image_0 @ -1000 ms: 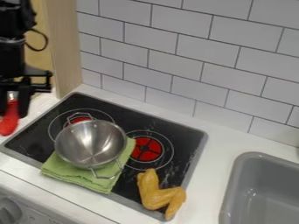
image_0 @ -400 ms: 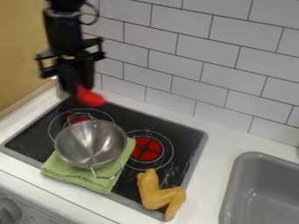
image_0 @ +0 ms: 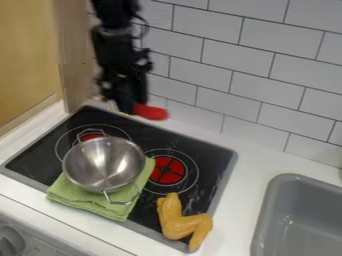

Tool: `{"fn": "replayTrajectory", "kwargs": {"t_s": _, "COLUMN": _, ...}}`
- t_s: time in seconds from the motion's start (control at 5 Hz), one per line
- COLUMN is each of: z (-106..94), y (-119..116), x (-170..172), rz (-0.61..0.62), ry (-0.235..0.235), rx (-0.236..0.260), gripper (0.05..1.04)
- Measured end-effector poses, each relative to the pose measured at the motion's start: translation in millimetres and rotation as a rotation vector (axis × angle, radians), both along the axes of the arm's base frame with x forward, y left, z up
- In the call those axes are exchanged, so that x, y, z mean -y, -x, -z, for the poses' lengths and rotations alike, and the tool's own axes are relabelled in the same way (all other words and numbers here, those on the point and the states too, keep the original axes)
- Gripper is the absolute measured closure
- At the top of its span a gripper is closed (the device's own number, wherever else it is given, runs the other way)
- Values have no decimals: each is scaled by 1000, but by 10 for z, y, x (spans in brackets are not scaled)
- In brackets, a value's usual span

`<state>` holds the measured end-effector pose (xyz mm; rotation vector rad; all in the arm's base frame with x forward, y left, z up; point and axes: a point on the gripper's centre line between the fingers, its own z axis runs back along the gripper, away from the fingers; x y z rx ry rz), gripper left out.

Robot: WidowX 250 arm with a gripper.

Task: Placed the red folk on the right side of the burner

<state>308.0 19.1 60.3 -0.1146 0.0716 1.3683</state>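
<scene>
Over the back edge of the black stovetop (image_0: 143, 131), the gripper (image_0: 130, 107) hangs shut on the red fork, next to the tiled wall. Blurred, the red part of the fork (image_0: 151, 112) sticks out to the right of the gripper, above the surface; its other end is hidden. Below and to the right lies the right burner (image_0: 167, 170), a red disc with a black cross. The left burner (image_0: 91, 136) is partly covered by the pot.
A metal pot (image_0: 103, 162) stands on a folded green cloth (image_0: 120, 209) at the stove's left front. A yellow-brown chicken wing toy (image_0: 179, 220) lies at its front right corner. A grey sink (image_0: 297, 220) sits at the right, a wooden panel (image_0: 72, 55) at the left.
The gripper has swung right from the far left side to above the stove's back edge, carrying the red fork. The pot, cloth and chicken wing have stayed where they were.
</scene>
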Motion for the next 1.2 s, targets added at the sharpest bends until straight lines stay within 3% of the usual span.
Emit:
{"fn": "replayTrajectory", "kwargs": {"t_s": 0.4, "z": 236, "y": -278, "x": 419, "rz": 32, "ry": -22, "rx": -22, "gripper": 809}}
{"fn": "replayTrajectory", "kwargs": {"t_s": 0.6, "z": 482, "y": -338, "x": 570, "rz": 31, "ry": -48, "rx": -96, "gripper": 809}}
{"fn": "replayTrajectory", "kwargs": {"t_s": 0.8, "z": 586, "y": -367, "x": 577, "rz": 14, "ry": -73, "rx": -124, "gripper": 810}}
{"fn": "replayTrajectory", "kwargs": {"t_s": 1.0, "z": 582, "y": -367, "x": 601, "rz": -16, "ry": -94, "rx": -123, "gripper": 810}}
{"fn": "replayTrajectory", "kwargs": {"t_s": 1.2, "z": 587, "y": -360, "x": 596, "rz": -14, "ry": -97, "rx": -127, "gripper": 745}}
